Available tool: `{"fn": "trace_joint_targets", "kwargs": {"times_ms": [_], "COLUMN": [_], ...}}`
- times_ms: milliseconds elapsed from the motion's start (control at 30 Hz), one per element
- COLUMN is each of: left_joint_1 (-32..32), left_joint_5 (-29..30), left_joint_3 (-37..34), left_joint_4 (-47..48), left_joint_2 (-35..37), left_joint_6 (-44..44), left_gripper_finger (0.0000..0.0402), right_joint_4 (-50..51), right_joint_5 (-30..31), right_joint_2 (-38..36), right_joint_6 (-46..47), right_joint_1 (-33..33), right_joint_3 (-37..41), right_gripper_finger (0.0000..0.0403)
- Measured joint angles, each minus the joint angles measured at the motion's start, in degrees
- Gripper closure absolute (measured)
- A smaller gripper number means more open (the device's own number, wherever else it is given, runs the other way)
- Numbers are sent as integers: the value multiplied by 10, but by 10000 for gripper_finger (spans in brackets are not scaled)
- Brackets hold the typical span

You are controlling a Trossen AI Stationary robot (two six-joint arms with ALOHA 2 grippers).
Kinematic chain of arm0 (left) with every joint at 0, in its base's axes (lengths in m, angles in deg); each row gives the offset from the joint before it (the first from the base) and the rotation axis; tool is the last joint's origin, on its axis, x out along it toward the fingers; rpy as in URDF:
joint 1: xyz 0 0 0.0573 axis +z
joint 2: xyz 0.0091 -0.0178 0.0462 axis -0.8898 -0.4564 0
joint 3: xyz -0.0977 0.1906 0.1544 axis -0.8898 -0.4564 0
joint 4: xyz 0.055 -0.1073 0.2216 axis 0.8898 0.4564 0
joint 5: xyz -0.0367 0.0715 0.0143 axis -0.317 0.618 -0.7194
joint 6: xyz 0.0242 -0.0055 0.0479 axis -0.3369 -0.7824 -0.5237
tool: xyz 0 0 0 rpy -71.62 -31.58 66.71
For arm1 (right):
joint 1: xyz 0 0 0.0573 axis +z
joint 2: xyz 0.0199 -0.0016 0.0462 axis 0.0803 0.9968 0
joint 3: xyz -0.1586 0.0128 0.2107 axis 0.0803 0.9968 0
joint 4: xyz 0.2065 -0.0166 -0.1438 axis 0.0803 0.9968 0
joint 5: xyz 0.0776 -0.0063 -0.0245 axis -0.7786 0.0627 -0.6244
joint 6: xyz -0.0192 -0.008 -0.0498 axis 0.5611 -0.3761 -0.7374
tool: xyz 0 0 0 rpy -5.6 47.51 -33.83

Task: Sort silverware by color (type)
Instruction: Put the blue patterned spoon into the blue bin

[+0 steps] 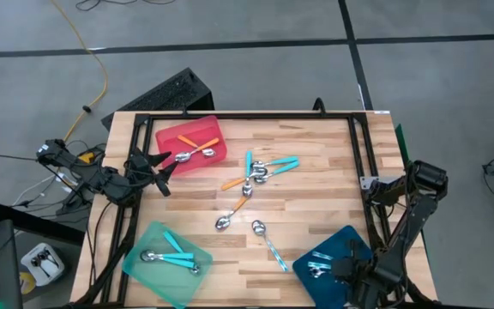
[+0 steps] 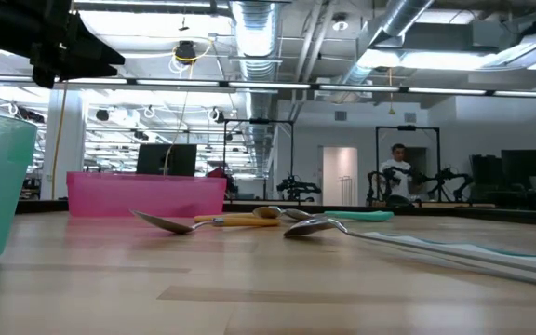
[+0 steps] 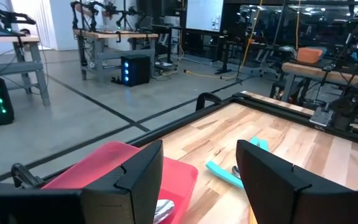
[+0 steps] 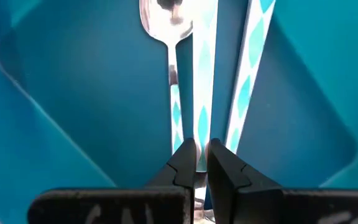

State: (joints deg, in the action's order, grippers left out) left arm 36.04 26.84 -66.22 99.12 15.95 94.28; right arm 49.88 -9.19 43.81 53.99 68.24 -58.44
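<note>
On the wooden tabletop [image 1: 316, 172] about half the spoons [image 1: 260, 167] remain unsorted, while a patterned spoon [image 4: 202, 93] is pinched over the blue tray [image 1: 350, 245] by the right pincer [image 4: 196, 163], the left pincer [image 3: 197, 180] being spread.

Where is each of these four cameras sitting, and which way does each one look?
High view: above, looking straight down on the table; both arms show.
Low view: at tabletop height, looking across into the room; a dark arm part shows at upper left.
Left wrist view: on the left arm, over the red tray; the open left gripper frames it.
Right wrist view: on the right arm, down into the blue tray; the right gripper pinches a patterned spoon.
High and low views share the red tray.
</note>
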Motion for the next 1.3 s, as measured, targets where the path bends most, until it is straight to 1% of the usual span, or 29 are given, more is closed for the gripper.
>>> {"fn": "trace_joint_targets", "kwargs": {"times_ms": [200,400,567,700,1133,1300], "left_joint_1": [0,0,0,0,0,0], "left_joint_5": [0,0,2,3,4,5], "left_joint_3": [0,0,0,0,0,0], "left_joint_4": [0,0,0,0,0,1], "left_joint_2": [0,0,0,0,0,0], "left_joint_6": [0,3,4,4,4,4], "left_gripper_finger": [212,212,212,212,212,212], "right_joint_4": [-48,-67,-104,-104,-87,-86], "right_joint_5": [3,13,10,21,21,34], "right_joint_2": [0,0,-1,-1,-1,-1], "right_joint_6": [12,13,14,11,8,7], "right_joint_1": [16,15,14,10,8,8], "right_joint_3": [24,38,62,65,65,65], "right_gripper_finger": [359,359,359,359,359,359]}}
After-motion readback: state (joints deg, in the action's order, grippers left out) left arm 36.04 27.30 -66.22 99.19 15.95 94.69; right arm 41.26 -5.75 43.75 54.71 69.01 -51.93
